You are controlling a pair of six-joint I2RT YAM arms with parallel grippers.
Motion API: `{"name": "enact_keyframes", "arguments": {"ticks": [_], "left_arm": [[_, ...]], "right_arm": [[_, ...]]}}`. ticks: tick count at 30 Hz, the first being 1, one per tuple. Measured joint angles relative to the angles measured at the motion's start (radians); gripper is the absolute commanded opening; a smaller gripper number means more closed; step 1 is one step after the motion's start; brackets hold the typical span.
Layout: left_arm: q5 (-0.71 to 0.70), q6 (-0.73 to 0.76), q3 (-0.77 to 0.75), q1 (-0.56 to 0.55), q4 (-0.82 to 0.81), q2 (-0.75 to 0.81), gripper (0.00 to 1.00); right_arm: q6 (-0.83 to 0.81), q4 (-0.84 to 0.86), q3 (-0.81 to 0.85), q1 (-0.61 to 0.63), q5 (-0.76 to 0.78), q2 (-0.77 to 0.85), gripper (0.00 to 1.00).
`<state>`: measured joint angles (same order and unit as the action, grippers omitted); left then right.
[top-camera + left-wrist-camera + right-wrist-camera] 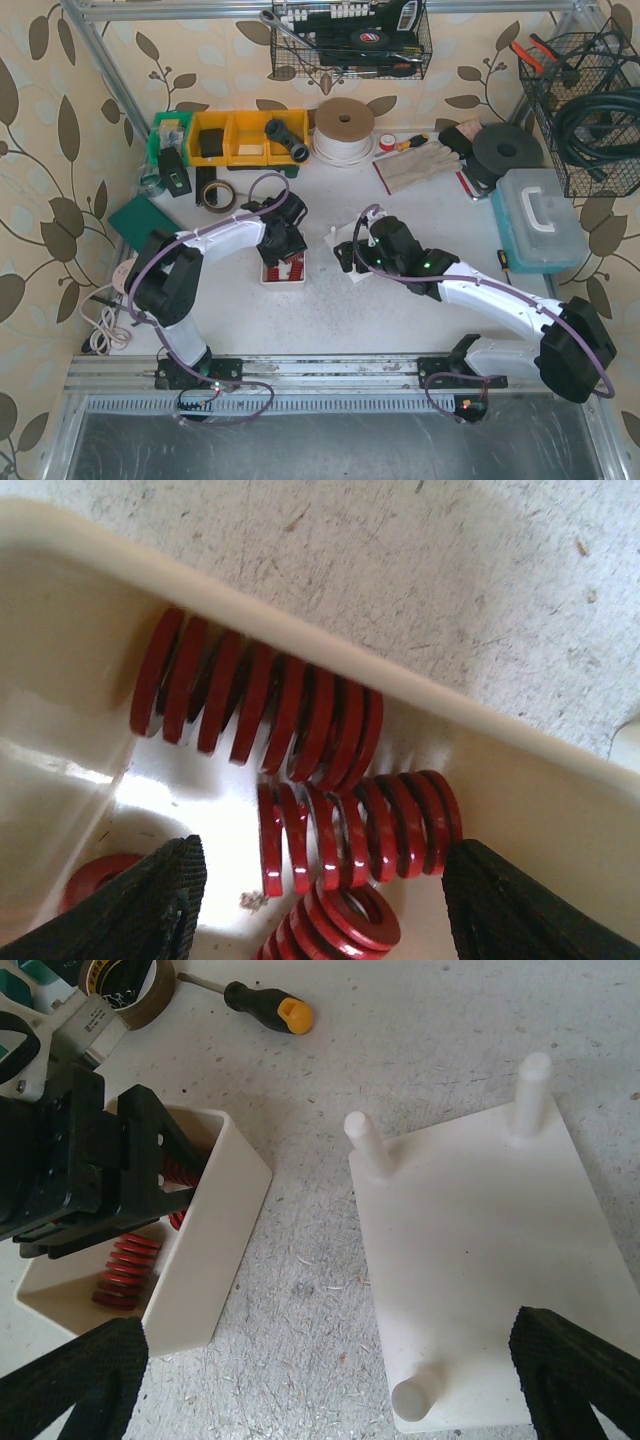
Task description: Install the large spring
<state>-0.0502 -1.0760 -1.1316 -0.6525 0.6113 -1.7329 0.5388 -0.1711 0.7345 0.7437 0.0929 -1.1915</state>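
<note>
Left wrist view looks down into the cream tray [400, 685], where the large spring [260, 710] lies on its side, pressed along the tray's long wall. The left gripper [320, 865] hangs inside the tray with its fingers [140, 900] spread and nothing gripped. They straddle a smaller spring [360, 830] lying just beside the large one, not the large one itself.

To pick well, the gripper should shift toward the wall so its fingers bracket the large spring across its coils, near its middle. It should also come down clear of the neighbour, so the two are not pinched together. The wall leaves little room for one finger, so nudging the spring away from it first may help.

Beside the tray on the desk, the right gripper [325, 1360] hovers released above the white base plate [480, 1230]. The thick peg [415, 1400] at one corner of the plate looks the likely seat.
</note>
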Motion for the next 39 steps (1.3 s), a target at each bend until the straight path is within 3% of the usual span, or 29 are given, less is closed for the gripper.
{"name": "enact_keyframes", "arguments": {"ticks": [10, 22, 33, 39], "left_arm": [[-0.014, -0.035, -0.048, -0.028, 0.078, -0.034, 0.73], [-0.134, -0.053, -0.129, -0.056, 0.242, -0.071, 0.44], [-0.154, -0.053, -0.137, -0.056, 0.267, -0.037, 0.46], [-0.087, -0.085, -0.146, -0.056, 0.282, -0.003, 0.47]], "right_arm": [[0.000, 0.000, 0.000, 0.000, 0.000, -0.001, 0.97], [0.000, 0.000, 0.000, 0.000, 0.000, -0.001, 0.97], [0.003, 0.000, 0.000, 0.000, 0.000, -0.001, 0.97], [0.003, 0.000, 0.000, 0.000, 0.000, -0.007, 0.97]]}}
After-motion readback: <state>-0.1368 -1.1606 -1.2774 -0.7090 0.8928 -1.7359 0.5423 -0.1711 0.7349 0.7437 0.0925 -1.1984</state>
